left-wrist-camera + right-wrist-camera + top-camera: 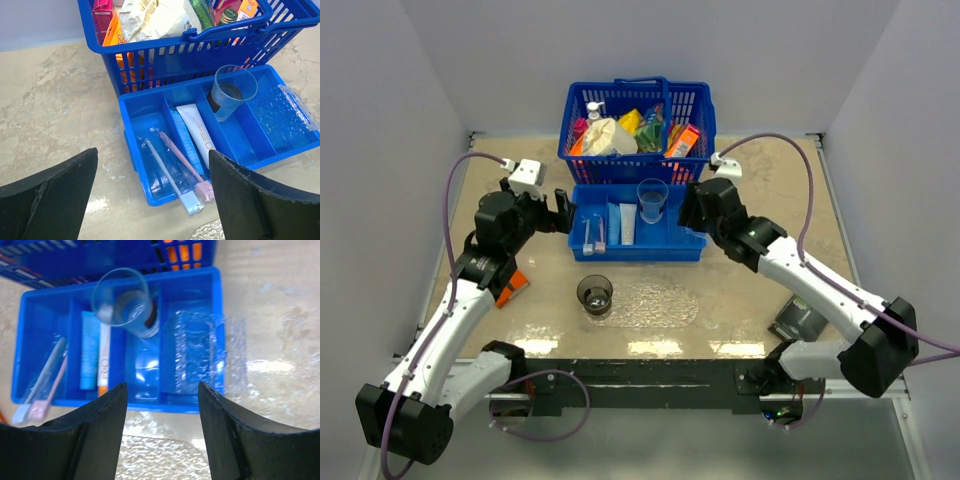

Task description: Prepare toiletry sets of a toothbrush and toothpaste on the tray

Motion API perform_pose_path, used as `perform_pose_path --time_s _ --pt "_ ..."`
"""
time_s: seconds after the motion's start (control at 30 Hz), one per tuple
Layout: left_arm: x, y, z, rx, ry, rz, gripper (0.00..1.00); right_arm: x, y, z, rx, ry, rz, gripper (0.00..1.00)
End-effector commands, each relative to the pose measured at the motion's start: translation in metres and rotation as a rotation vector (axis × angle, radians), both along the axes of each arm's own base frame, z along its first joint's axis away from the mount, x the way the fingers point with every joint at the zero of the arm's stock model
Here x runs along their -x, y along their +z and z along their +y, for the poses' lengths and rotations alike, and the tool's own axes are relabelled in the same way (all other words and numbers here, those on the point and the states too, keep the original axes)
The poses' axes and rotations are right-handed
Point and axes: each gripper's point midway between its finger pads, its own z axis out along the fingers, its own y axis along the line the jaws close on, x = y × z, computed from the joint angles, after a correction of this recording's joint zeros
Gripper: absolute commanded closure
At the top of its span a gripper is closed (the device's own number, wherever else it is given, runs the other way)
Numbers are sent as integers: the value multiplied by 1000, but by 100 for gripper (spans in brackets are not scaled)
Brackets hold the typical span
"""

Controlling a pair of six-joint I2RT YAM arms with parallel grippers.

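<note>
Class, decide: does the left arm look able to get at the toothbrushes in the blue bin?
Probably yes. The left hand hangs open beside the left end of the blue bin, where the toothbrushes lie exposed with nothing between.

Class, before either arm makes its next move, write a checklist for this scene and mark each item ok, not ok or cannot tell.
1. Left gripper open and empty: ok.
2. Right gripper open and empty: ok.
3. Toothbrushes lying free in the blue bin's end compartment: ok.
4. Toothpaste tubes in the neighbouring compartment: ok.
5. Tray has bare room beside the cup: ok.
6. Brush and tube already on it: not ok.
</note>
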Motion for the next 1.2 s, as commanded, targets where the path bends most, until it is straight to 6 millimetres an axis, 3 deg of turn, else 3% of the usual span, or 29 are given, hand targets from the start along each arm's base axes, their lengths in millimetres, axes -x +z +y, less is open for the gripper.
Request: perform_pose_path --time_s 0.0,0.17,0.47,1.17 --pt "-4 5 -1 -2 4 -31 4 -19 -1 -10 43 52 10 41" --pt "-4 6 -1 -2 4 -33 4 -38 -16 -8 94 84 55 45" --pt "-5 3 0 -8 9 -27 4 -53 -37 0 154 103 106 52" --pt "-4 5 -1 -8 6 -30 4 -52 -73 1 153 83 167 61"
